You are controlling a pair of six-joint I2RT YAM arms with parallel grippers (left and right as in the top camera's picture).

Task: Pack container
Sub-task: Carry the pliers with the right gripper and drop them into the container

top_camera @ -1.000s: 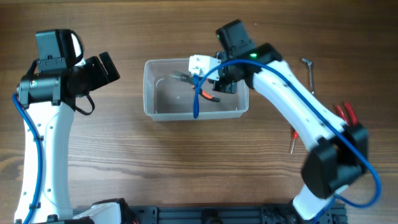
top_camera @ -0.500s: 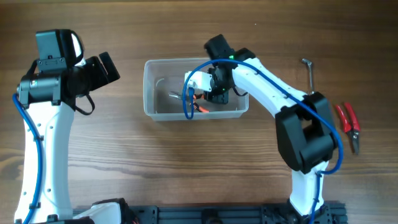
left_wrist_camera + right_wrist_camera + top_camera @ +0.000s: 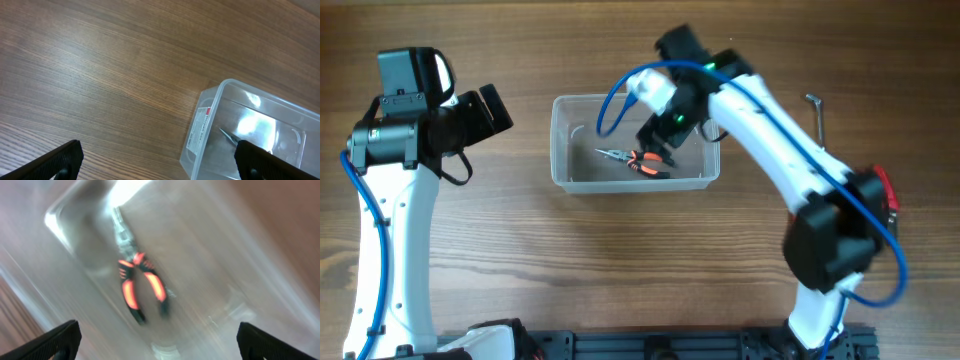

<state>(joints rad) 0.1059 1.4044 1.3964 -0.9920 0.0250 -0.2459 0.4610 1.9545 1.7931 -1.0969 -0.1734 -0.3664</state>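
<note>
Orange-handled pliers lying inside the clear container.
Above them the right tool hangs spread, empty; the left tool likewise spread. Risk: a finger snagging the container's wall drags it.

So the wooden table is carrying a few loose tools. A pair of orange-handled needle-nose pliers is lying flat inside the container, nose pointing left in the overhead view. Well off to the right, an L-shaped metal key is sitting on the wood. Below it something red-handled is peeking out, mostly covered up.
</note>
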